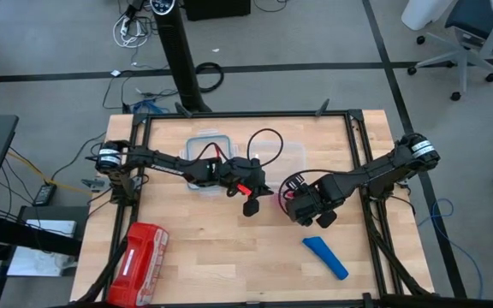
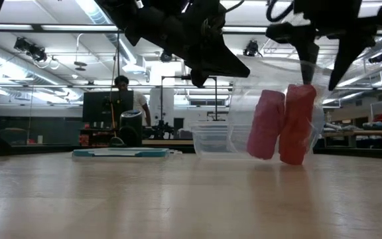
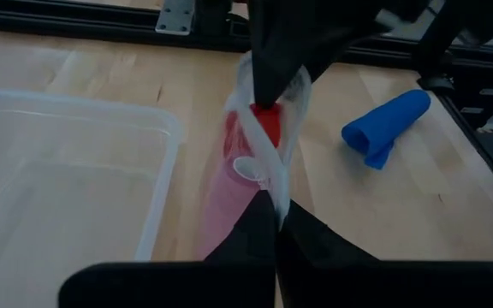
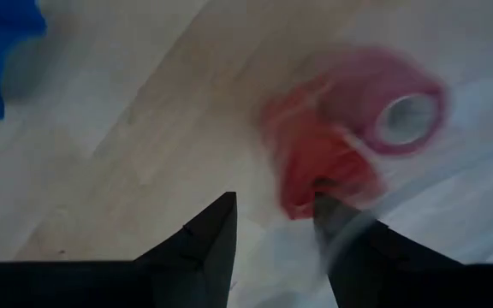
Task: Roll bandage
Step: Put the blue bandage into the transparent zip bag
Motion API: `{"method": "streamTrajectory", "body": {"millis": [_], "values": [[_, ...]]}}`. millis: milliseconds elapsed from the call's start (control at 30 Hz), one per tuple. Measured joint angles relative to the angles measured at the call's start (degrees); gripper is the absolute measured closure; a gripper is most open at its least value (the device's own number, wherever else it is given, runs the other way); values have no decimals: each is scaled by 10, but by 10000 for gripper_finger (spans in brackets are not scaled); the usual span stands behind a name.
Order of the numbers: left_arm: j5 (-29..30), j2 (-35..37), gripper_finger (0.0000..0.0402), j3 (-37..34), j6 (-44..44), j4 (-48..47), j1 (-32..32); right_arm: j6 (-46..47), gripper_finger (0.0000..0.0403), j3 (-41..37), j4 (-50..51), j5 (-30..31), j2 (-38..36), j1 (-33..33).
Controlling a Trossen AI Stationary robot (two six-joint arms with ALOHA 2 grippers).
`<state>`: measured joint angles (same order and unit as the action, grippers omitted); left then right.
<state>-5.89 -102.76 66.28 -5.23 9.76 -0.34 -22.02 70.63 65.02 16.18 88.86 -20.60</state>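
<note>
The blue bandage [image 1: 325, 257] [image 3: 388, 124] lies loosely rolled on the wooden table, near its front right, and no gripper touches it. A clear plastic bag [image 2: 310, 99] with two red-pink rolls [image 2: 266, 125] [image 3: 246, 162] hangs over the table's middle. My left gripper [image 3: 276, 218] [image 1: 251, 198] is shut on the bag. My right gripper [image 4: 272, 214] [image 1: 302, 210] points steeply down at the bag's top, fingers apart, with the bag's clear film showing between them. My left gripper pinches the bag's clear film [image 3: 272, 184] between its two shut fingers, coming slanting down from the table's left. The bag hangs below with the rolls in it; whether its lower end [image 2: 290, 161] touches the table I cannot tell. My right gripper comes from above. One finger [image 4: 349, 244] lies against or under the bag's film beside the red rolls [image 4: 315, 171]. The other finger [image 4: 212, 235] stands free over the wood. In the left wrist view the film [image 3: 296, 90] wraps around a fingertip.
A clear plastic container [image 1: 268, 154] [image 3: 58, 171] stands behind the grippers toward the far edge. A red zip pouch [image 1: 139, 252] lies at the near left. A black frame borders the table. A person stands in the room beyond the far edge.
</note>
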Motion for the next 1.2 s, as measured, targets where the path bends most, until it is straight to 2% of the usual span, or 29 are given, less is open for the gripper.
{"method": "streamTrajectory", "body": {"millis": [267, 433, 733, 1200], "values": [[0, 0, 401, 0, 5, 11, 0, -48, 251, 6, -80, 6, 0, 11], [9, 0, 401, 0, 5, 11, -1, -55, 251, 6, -115, 36, 0, 34], [14, -16, 401, -1, 2, 31, -3, -51, 250, 6, -171, 6, 0, 69], [27, -27, 402, -1, 1, 37, -4, 23, 251, 16, -149, 24, -13, 52]]}}
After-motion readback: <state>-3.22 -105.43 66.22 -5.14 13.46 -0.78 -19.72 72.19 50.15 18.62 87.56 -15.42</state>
